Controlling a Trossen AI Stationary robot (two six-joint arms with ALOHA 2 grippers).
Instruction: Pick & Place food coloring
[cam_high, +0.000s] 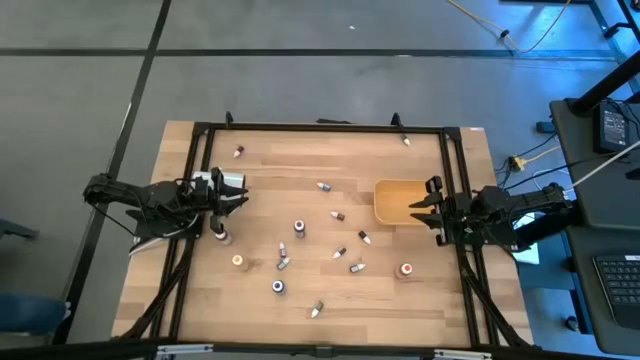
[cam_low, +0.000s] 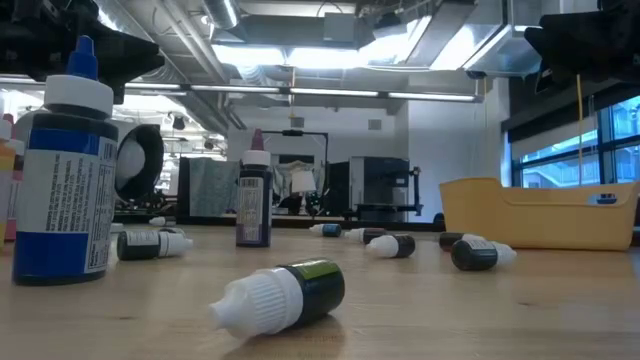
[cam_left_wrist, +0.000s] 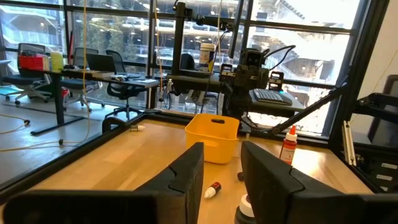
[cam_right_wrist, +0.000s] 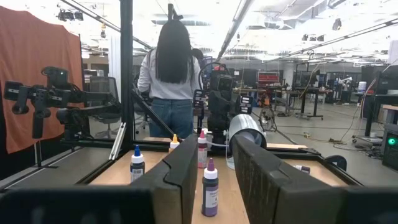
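Several tiny food coloring bottles lie scattered or stand upright on the wooden table (cam_high: 300, 160). Among them are a blue-capped one (cam_high: 278, 287), an orange one (cam_high: 238, 261) and a red one (cam_high: 405, 270). In the low view a blue-labelled bottle (cam_low: 65, 180) stands upright near the camera. A dark one (cam_low: 285, 295) lies on its side. My left gripper (cam_high: 243, 195) hovers at the table's left, held about level. Its fingers (cam_left_wrist: 186, 171) stand slightly apart with nothing between them. My right gripper (cam_high: 415, 210) hovers at the table's right, beside the tray, and is likewise narrowly open.
A tan squarish tray (cam_high: 398, 203) sits on the table at the right, just in front of my right gripper. A black frame (cam_high: 320, 128) borders the table. In the right wrist view a person (cam_right_wrist: 171, 81) stands beyond the table's left side, back turned.
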